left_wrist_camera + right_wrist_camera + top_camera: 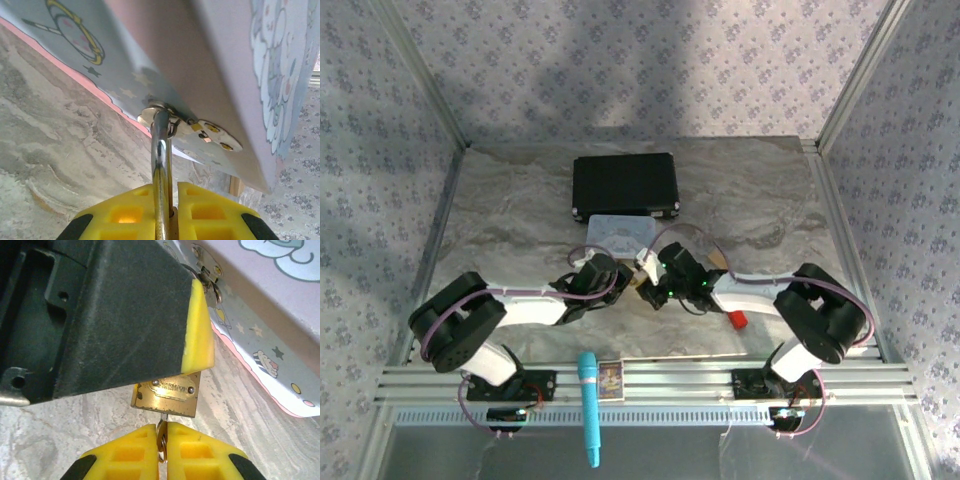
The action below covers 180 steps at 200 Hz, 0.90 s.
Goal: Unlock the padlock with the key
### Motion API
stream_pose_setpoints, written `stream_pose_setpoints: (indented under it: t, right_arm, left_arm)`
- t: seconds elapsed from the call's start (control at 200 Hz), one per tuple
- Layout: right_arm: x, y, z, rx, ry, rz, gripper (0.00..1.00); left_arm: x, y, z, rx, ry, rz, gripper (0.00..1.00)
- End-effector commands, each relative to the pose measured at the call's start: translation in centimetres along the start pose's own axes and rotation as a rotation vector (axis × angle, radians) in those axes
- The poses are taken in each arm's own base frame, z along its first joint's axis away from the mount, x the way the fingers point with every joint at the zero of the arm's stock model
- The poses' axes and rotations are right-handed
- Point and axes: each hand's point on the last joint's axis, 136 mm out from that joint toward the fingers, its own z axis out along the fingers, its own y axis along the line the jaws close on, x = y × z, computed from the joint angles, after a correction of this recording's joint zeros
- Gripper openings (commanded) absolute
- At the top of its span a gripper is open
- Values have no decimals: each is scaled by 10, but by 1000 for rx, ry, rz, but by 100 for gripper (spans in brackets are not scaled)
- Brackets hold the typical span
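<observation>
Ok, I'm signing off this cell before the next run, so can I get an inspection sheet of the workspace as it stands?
Surface: grey marbled tabletop, no spill seen.
Job's things: small brass padlock, its silver shackle through the hasp of the pale blue cartoon-printed tin; thin silver key at the padlock's underside.
Clutter: black rectangular case behind the tin; red cylinder by the right arm; teal tube and small card on the front rail.
Grippers: left gripper shut on the shackle; right gripper shut on the key.
Cables: pale loops along both arms.
Surroundings: floral-patterned walls, aluminium frame.
</observation>
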Motion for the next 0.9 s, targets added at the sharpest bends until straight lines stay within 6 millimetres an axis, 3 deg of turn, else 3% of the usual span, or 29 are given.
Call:
stream_pose_setpoints:
  t: [0.0, 0.13, 0.365, 0.55, 0.605, 0.715, 0.895]
  right_arm:
    - [10, -10, 3, 2, 23, 75, 11]
    - [10, -6, 6, 26, 35, 56, 11]
    - [-2, -8, 9, 225, 52, 23, 11]
    - [-4, -1, 12, 200, 35, 56, 18]
    - [-4, 0, 10, 192, 37, 68, 27]
    - [-5, 6, 2, 131, 13, 116, 61]
    - [-16, 2, -22, 110, -94, 182, 79]
  left_arm:
    - [5, -10, -6, 30, 27, 16, 0]
    - [5, -6, -5, 11, 20, 19, 0]
    - [11, -4, 0, -11, 35, 24, 0]
    - [11, -3, 0, -15, 33, 30, 0]
    - [11, -1, -1, -23, 31, 37, 0]
    - [5, 7, -4, -51, 6, 52, 0]
    - [0, 18, -8, -98, -15, 86, 0]
